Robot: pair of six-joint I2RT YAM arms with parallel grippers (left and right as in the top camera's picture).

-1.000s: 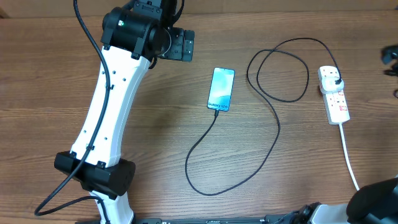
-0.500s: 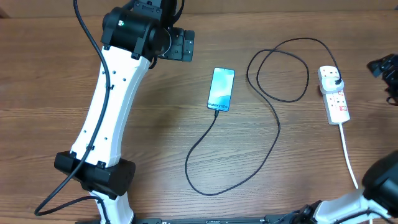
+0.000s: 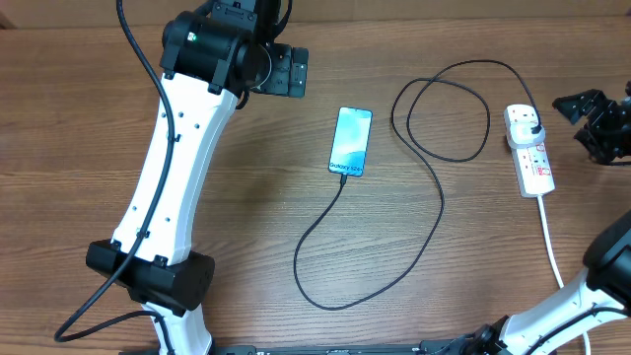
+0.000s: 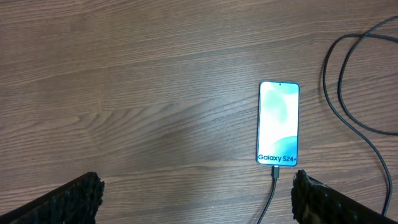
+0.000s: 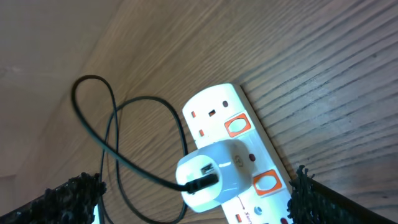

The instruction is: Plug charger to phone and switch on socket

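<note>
The phone (image 3: 351,139) lies flat mid-table with its cyan screen up, also in the left wrist view (image 4: 278,124). The charger, a thin black cable (image 3: 441,197), meets the phone's bottom edge with its connector (image 4: 274,174). From there it loops across the table to a white adapter (image 5: 211,174) seated in the socket (image 3: 529,150). Orange-framed switches (image 5: 237,126) show on the socket (image 5: 214,109). My right gripper (image 3: 589,126) hovers just right of the socket, open. My left gripper (image 4: 196,199) is open above bare wood left of the phone.
The socket's thick white cord (image 3: 552,247) runs toward the table's front right edge. The left arm's white link (image 3: 173,168) slants over the table's left side. The cable forms a wide loop (image 3: 325,286) in front of the phone.
My right gripper has come in from the right edge toward the socket. The left arm, phone and cable have not moved.
</note>
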